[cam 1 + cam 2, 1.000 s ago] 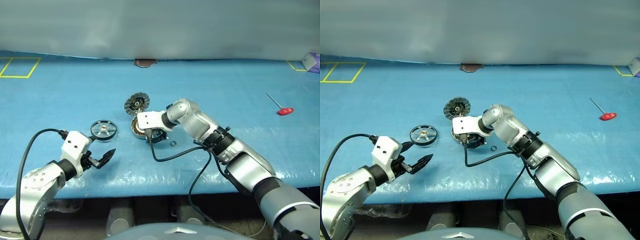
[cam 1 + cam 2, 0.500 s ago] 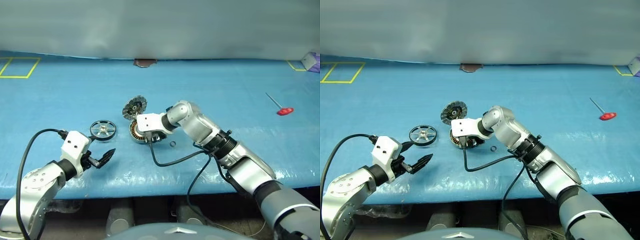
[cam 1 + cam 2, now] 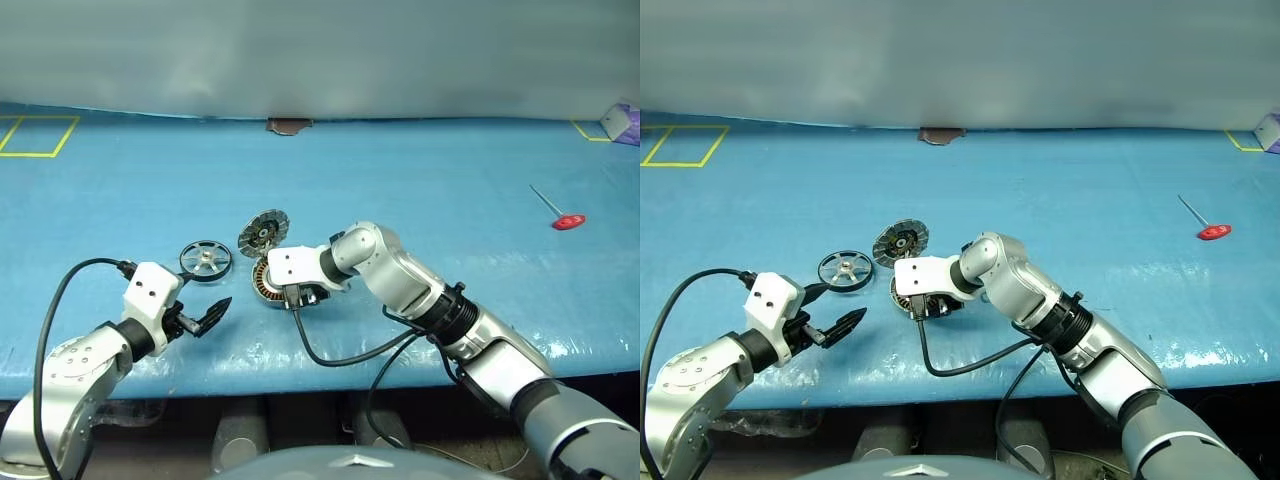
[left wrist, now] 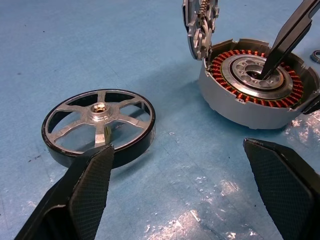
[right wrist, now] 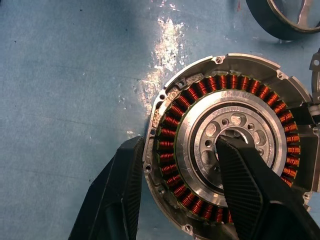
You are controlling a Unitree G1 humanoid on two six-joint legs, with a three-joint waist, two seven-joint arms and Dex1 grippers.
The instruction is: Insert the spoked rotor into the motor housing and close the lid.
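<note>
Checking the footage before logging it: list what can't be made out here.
- motor housing: near side hidden by the right gripper in the head views.
- lid: seen edge-on and cut off by the frame edge in the left wrist view.
- spoked rotor: cut off at the corner of the right wrist view.

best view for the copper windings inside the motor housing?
Right wrist view: it looks straight down into the motor housing, with almost the full winding ring visible. Left wrist view shows the windings obliquely. In the eye views the right gripper covers most of them.

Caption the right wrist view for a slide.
Right tool grips the open motor housing by its wall, one finger outside, one in the silver centre.
</note>
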